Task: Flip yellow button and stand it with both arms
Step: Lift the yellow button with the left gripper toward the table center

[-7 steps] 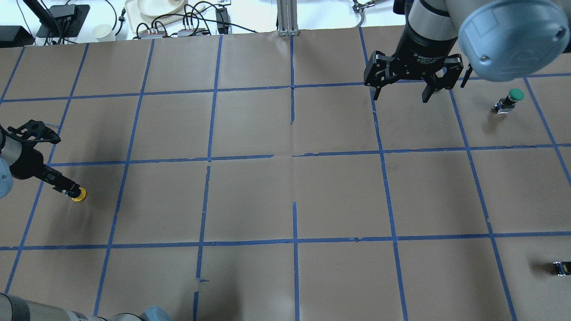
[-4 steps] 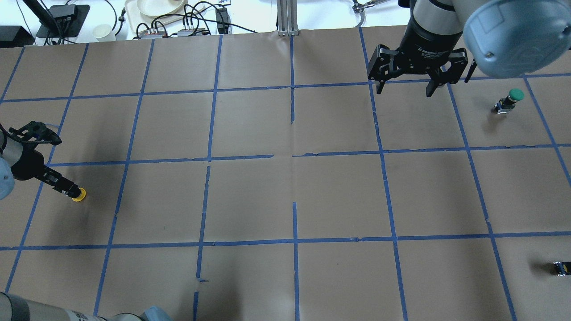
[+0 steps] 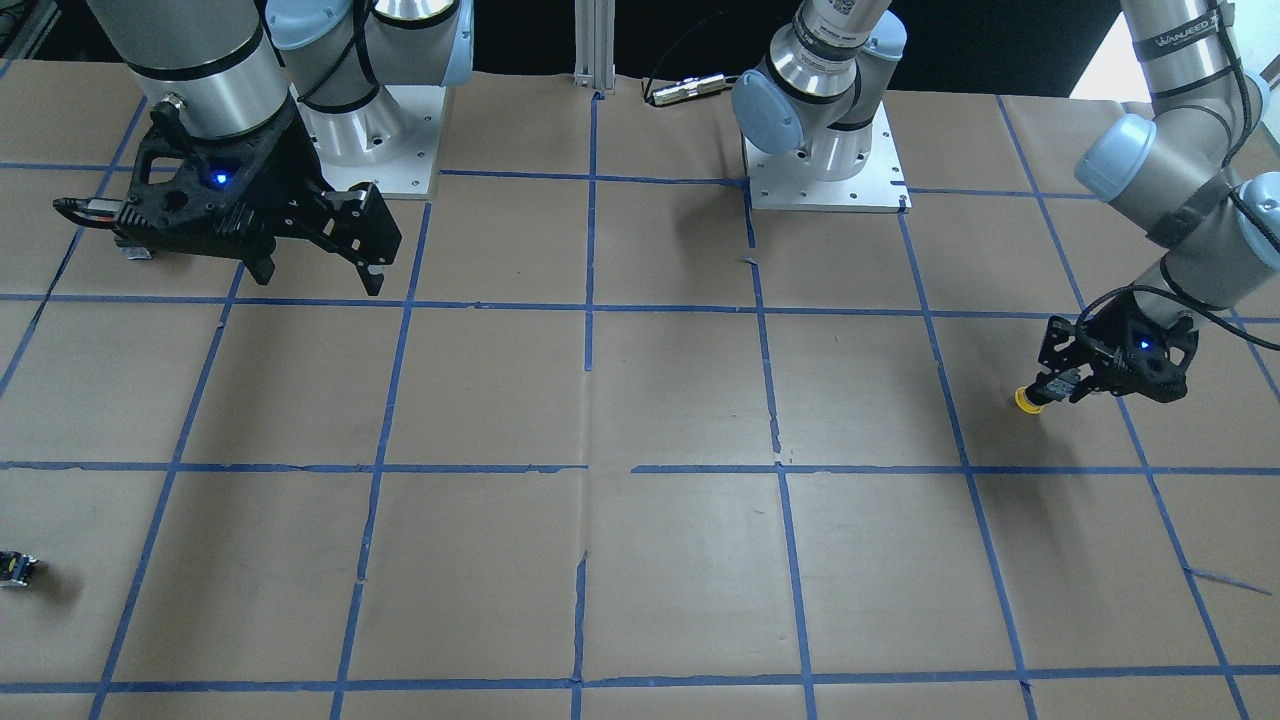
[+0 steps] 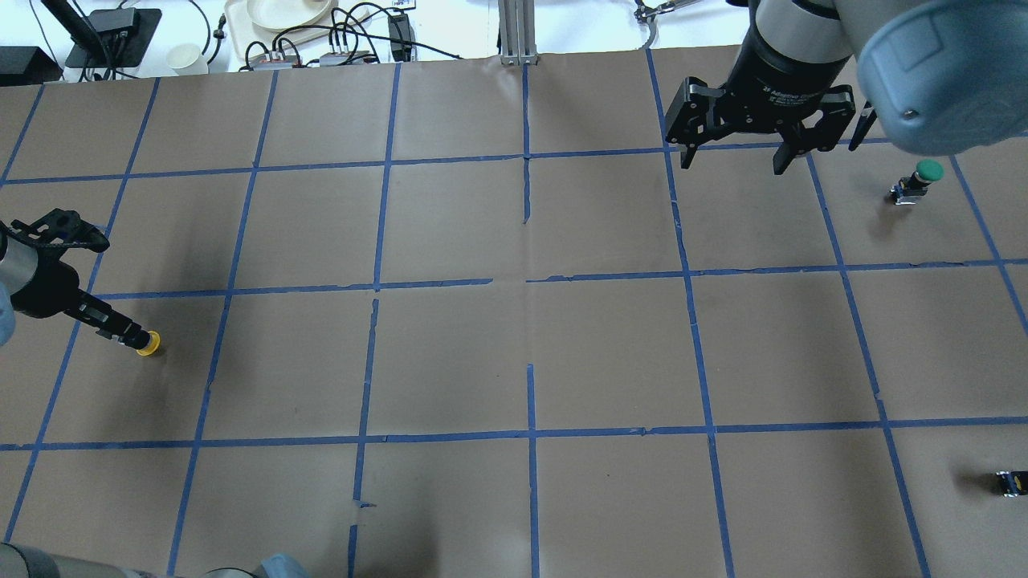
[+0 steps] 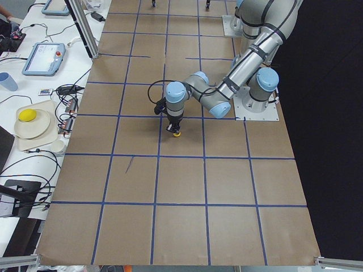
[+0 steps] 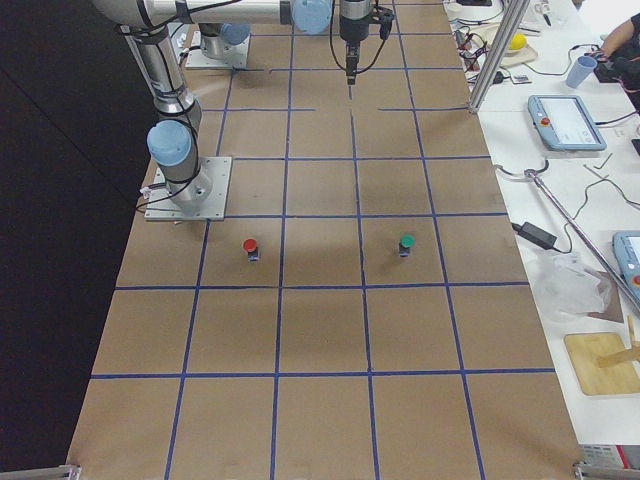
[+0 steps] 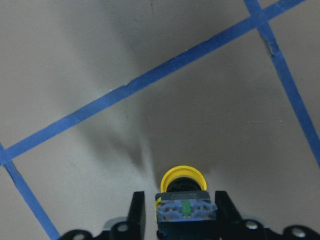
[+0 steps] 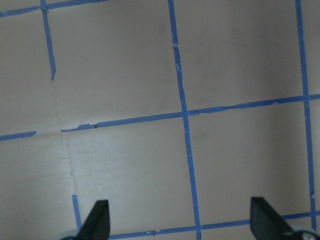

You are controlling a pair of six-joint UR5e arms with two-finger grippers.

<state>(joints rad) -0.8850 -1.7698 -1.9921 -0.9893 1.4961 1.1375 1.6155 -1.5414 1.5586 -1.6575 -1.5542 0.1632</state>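
The yellow button (image 4: 148,344) is at the table's far left, held by its black and grey base, with the yellow cap pointing away from the wrist. My left gripper (image 4: 128,335) is shut on it. In the left wrist view both fingers (image 7: 137,212) press the base and the cap (image 7: 182,178) sits just over the paper; I cannot tell whether it touches. The button also shows in the front-facing view (image 3: 1026,399) and the exterior left view (image 5: 177,133). My right gripper (image 4: 739,160) hangs open and empty above the far right squares, and shows in the front-facing view (image 3: 315,275).
A green-capped button (image 4: 923,173) stands at the far right, also in the exterior right view (image 6: 406,243). A red-capped button (image 6: 250,247) stands near the right arm's base. Its base shows at the near right edge. Blue tape grids the brown paper.
The left gripper has shifted slightly with the yellow button, which sits a little farther right and back. The right gripper, still open, has drifted right and back.
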